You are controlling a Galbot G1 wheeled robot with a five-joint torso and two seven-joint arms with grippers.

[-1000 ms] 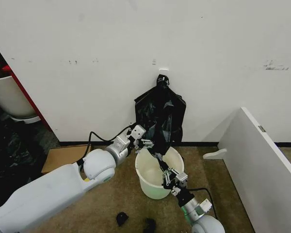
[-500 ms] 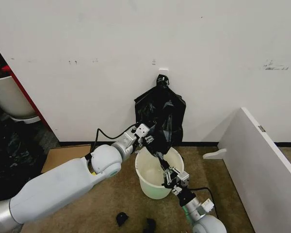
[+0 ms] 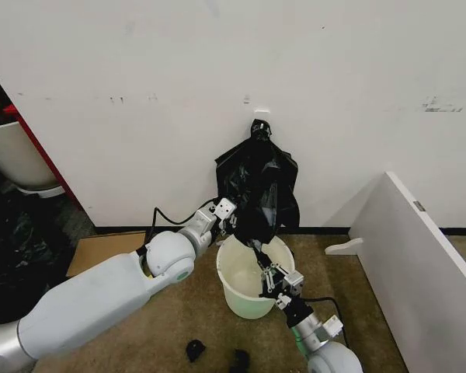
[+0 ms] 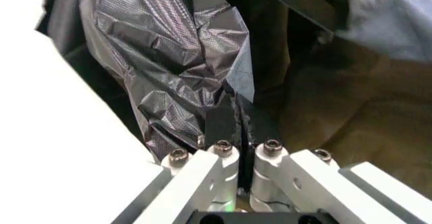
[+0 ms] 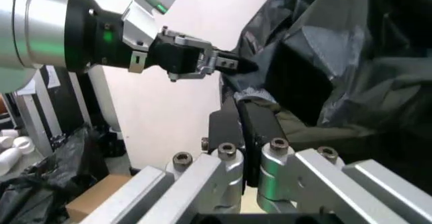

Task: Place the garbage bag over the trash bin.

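The trash bin point(image 3: 245, 305), a cream-white round bucket, stands on the brown floor by the wall. Above its mouth hangs the garbage bag point(image 3: 258, 220), a crinkled glossy black sheet. My left gripper point(image 3: 238, 226) is shut on its lower left side, just above the bin's far rim. My right gripper point(image 3: 266, 273) is shut on a lower strand inside the bin's opening. In the left wrist view the left gripper point(image 4: 238, 123) pinches the garbage bag point(image 4: 169, 67). The right wrist view has the right gripper point(image 5: 242, 115) clamped on the garbage bag point(image 5: 337, 57), with the left gripper point(image 5: 233, 64) beyond it.
The garbage bag hangs on the wall. A white panel point(image 3: 419, 256) leans at the right. Cardboard point(image 3: 101, 250) lies at the left, near a white tub with red edging point(image 3: 15, 155). Small dark objects point(image 3: 195, 349) lie on the near floor.
My left arm has shifted a little right and toward the wall. The black plastic between the grippers has spread wider above the bin. The right gripper has barely moved.
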